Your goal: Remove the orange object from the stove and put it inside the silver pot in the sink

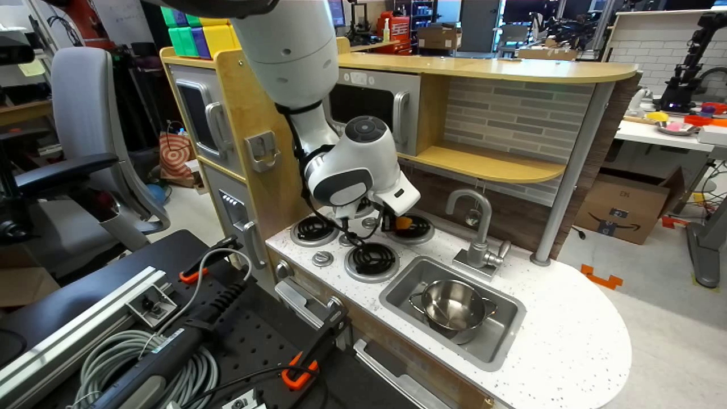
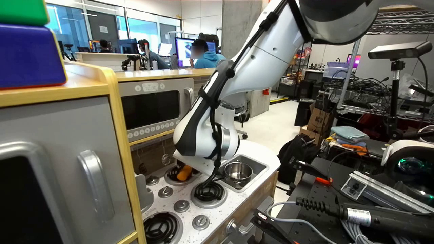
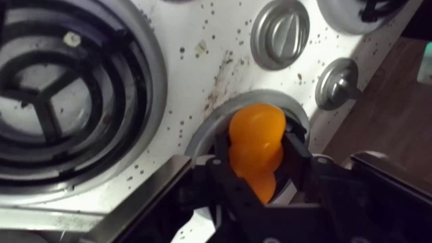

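At left in an exterior view, losing one side of the toy-kitchen stove (image 2: pixel 181 194) behind the cabinet (image 2: pixel 74 128). Next, gripping the lobed orange toy (image 2: pixel 184 173) with the Robotiq gripper (image 3: pixel 257 148), over a rear burner (image 2: pixel 172 174); impossible to tell whether touching it. Hard to pick out black fingers (image 3: pixel 298 148) there. At right, covering part of the sink (image 2: pixel 258 170) with wrist (image 2: pixel 203 142) and cables (image 2: pixel 218 135), left of the silver pot (image 2: pixel 238 171) inside.

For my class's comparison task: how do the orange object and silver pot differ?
The orange object is lumpy; the silver pot is hollow and open-topped.
The end effector grips the orange object over the stove; the silver pot rests in the sink.
Both look glossy.
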